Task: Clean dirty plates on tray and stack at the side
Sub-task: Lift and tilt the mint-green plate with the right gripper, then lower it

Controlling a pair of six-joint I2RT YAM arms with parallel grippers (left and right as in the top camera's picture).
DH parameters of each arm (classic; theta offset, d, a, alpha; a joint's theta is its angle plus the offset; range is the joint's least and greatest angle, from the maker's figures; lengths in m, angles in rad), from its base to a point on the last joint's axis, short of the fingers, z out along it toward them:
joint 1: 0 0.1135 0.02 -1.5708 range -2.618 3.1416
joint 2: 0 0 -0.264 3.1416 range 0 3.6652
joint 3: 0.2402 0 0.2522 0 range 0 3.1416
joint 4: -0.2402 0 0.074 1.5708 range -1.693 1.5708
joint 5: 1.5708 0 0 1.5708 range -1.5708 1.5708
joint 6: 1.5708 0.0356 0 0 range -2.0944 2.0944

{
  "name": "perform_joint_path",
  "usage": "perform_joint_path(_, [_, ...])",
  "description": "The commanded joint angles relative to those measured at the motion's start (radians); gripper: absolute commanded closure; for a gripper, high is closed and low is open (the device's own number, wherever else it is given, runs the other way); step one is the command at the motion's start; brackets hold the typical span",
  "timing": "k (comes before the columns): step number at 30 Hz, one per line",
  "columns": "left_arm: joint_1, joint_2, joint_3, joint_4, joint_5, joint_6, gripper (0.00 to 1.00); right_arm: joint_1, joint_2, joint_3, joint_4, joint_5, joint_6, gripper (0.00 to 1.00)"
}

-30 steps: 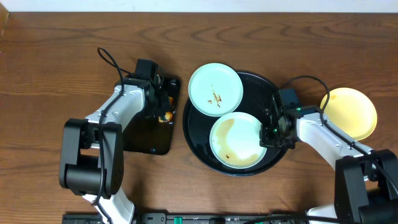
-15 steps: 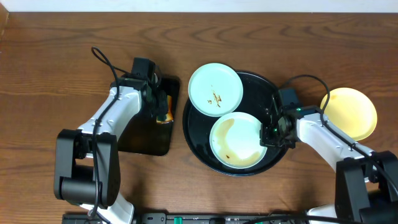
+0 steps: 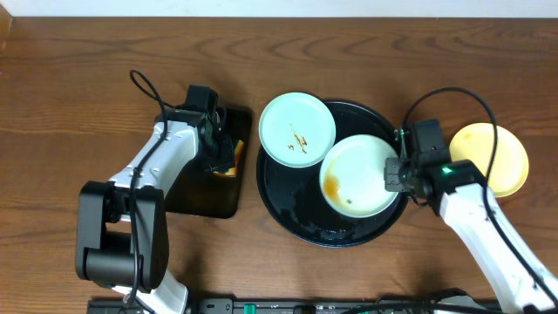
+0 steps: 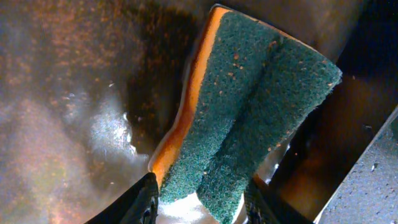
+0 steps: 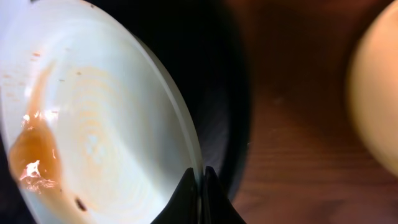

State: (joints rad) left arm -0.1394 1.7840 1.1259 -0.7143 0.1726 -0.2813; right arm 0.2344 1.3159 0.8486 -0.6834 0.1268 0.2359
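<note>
On the wood surface point(image 3: 78, 78), the right claw point(image 5: 200, 185) pinches only the rim of the smeared plate point(image 3: 359, 176) over the black tray point(image 3: 283, 209), so it could slip; the left claw point(image 4: 199, 202) is open around the sponge point(image 4: 249, 112).

The round black tray point(image 3: 288, 202) sits on the brown table point(image 3: 87, 78). One mint plate point(image 3: 298, 129) with small brown marks lies over the tray's top-left rim. The other mint plate point(image 3: 353, 179), with a brown sauce blob, is over the tray, pinched at its right edge by the right gripper point(image 3: 392, 173). The yellow plate point(image 3: 507, 161) lies on the table, right of the tray.
</note>
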Motion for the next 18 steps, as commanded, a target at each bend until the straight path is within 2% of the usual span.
perform_joint_path(1, [0.005, -0.014, -0.008, -0.007, -0.021, 0.003, 0.53, 0.005, -0.088, 0.021, 0.027, 0.129, -0.106, 0.99])
perform_joint_path(6, [0.005, -0.013, -0.009, 0.0, -0.027, 0.003, 0.49, 0.013, -0.155, 0.021, 0.075, 0.221, -0.261, 0.99])
perform_joint_path(18, [0.005, -0.012, -0.009, 0.08, -0.027, 0.003, 0.44, 0.192, -0.167, 0.021, 0.182, 0.568, -0.419, 0.99])
